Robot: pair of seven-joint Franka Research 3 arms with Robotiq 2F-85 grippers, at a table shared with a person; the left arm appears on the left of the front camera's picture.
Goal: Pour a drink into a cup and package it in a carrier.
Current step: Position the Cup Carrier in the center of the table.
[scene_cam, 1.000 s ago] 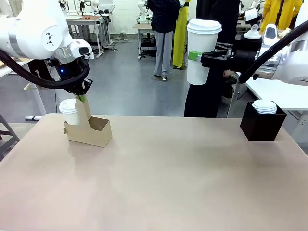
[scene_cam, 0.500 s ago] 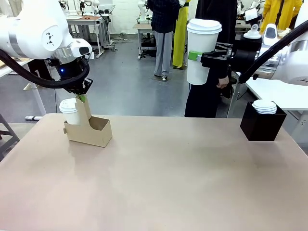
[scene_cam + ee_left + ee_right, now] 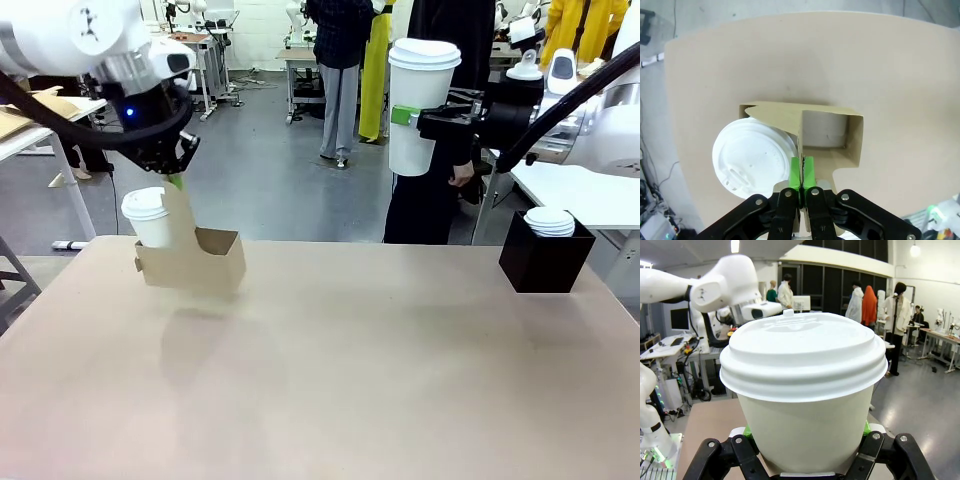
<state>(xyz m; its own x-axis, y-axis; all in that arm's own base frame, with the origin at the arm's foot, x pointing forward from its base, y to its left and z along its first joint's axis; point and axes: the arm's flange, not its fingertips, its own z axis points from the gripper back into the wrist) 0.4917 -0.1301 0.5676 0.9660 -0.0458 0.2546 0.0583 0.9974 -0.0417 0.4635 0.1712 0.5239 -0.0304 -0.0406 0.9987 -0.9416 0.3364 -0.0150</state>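
Left gripper (image 3: 172,181), pointing straight down, pinches the carrier (image 3: 205,268) by its upright handle; right gripper (image 3: 405,116), reaching in sideways, clamps a lidded cup (image 3: 421,100) upright.

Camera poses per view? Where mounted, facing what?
Front: fixed on robot's side, facing across table; left tool grips carrier, right tool grips held cup.
Left wrist: looks down own fingers onto carrier and carrier cup.
Right wrist: level, own fingers around held cup, left arm beyond.
Shared: carrier, front/left wrist; held cup, front/right wrist.
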